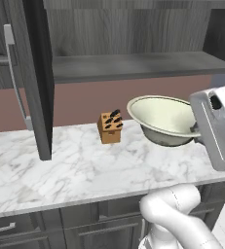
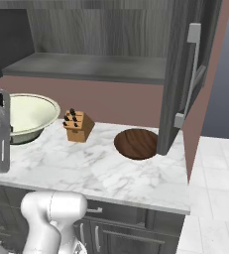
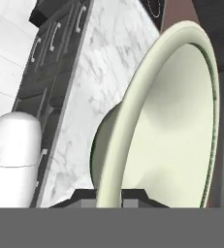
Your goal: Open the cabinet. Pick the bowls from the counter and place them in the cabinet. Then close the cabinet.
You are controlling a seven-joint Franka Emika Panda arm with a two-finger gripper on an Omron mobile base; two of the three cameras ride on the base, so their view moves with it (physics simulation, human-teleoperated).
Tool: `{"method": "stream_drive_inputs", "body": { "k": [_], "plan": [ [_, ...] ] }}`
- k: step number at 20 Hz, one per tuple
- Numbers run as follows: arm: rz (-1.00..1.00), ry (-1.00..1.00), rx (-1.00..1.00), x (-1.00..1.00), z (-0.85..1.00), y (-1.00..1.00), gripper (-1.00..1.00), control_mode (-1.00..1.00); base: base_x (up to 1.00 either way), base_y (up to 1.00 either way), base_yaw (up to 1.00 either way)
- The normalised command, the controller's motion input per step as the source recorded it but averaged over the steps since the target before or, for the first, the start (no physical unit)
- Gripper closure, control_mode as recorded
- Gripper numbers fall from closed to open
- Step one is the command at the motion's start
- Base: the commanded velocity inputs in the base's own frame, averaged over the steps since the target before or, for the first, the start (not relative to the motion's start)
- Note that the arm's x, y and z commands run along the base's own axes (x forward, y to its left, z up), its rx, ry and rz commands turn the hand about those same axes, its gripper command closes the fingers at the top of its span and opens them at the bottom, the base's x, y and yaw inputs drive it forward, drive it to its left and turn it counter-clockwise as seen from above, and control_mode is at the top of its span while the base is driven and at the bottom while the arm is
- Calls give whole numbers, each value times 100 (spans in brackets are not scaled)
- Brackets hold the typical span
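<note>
The cabinet [image 1: 133,34] stands open, both doors swung wide; the left door [image 1: 38,73] hangs over the counter [image 1: 60,170] with its long handle [image 1: 14,78] upright, and the right door [image 2: 178,74] does the same on the far side; between them the shelf [image 2: 91,67] lies bare. A small knife block [image 1: 109,127] sits on the counter near the back wall, just beside the cream bowl [image 1: 165,119]; the wooden bowl [image 2: 137,144] rests flat on the marble close to the foot of the right door. The cream bowl is lifted clear of the counter and tilted, its mouth facing up and toward the front; the gripper [image 3: 109,196] has its fingers clamped across the bowl's rim.
</note>
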Motion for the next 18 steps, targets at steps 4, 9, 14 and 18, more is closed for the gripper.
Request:
{"method": "stream_drive_inputs", "body": {
  "k": [4, 9, 14, 18],
  "plan": [
    [21, 5, -12, -12, 74, 0, 100, -100, 0, 0, 0],
    [5, 11, -13, 1, 47, 0, 100, -100, 0, 0, 0],
    [-12, -10, -13, 18, -5, 0, 100, -100, 0, 0, 0],
    [-15, -43, -14, 7, -27, 0, 100, -100, 0, 0, 0]
  ]
}}
